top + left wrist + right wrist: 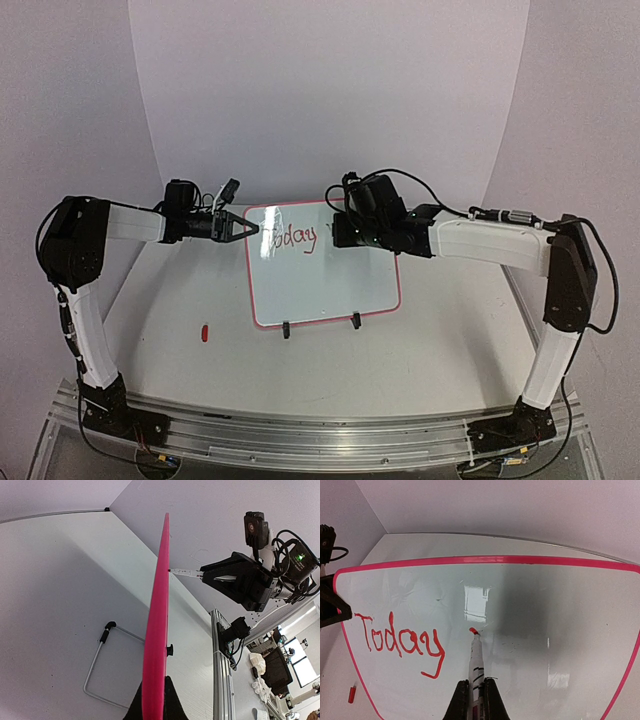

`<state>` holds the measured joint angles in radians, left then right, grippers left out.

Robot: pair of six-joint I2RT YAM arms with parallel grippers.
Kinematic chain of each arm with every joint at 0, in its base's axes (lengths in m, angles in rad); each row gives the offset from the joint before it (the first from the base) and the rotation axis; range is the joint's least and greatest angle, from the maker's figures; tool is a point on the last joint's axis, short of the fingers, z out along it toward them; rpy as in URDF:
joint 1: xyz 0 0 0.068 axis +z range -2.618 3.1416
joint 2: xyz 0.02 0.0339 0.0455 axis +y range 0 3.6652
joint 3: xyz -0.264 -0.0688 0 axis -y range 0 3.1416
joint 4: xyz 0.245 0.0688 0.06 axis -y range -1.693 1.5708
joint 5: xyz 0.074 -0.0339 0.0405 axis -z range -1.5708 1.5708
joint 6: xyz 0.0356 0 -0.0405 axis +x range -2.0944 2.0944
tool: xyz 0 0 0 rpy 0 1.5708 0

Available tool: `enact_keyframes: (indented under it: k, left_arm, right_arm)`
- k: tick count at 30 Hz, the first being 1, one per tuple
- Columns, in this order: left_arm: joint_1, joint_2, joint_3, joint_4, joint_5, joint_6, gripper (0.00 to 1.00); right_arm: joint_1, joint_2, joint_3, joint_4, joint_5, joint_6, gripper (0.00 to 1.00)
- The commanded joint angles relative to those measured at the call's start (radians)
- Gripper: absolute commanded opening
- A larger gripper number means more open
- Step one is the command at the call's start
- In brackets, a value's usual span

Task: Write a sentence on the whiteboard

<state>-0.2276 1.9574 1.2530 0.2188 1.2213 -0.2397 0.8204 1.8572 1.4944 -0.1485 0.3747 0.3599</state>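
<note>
1 word of sentence (400, 640): "Today". Right hand (476, 684) pinches marker (475, 655), tip on whiteboard (330, 285); left hand (243, 228) clamps its edge.

- The whiteboard (535, 630) has a smooth, glossy white face that mirrors light patches and dark shapes.
- Its frame (156, 630) looks like smooth pink-red plastic.
- The sentence (400, 640) is in solid red marker ink.
- The marker (475, 660) has a smooth white plastic barrel.
- The table (400, 360) is matt white.
- The wire stand (93, 666) is thin, shiny metal.
- The rail (300, 435) looks like brushed aluminium.
</note>
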Motion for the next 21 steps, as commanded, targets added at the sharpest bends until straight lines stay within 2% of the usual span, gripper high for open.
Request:
enact_keyframes:
  k: [1, 12, 21]
  left_arm:
    - [-0.011, 0.02, -0.002, 0.003, -0.078, 0.091, 0.0]
    - [-0.011, 0.019, 0.0, 0.003, -0.084, 0.09, 0.0]
    - [-0.011, 0.02, 0.003, 0.002, -0.084, 0.088, 0.0]
  right_arm:
    - [-0.011, -0.028, 0.033, -0.038, -0.012, -0.015, 0.0]
    - [-0.01, -0.088, -0.02, -0.014, -0.064, -0.019, 0.0]
    - [-0.01, -0.043, 0.001, -0.014, -0.087, -0.008, 0.0]
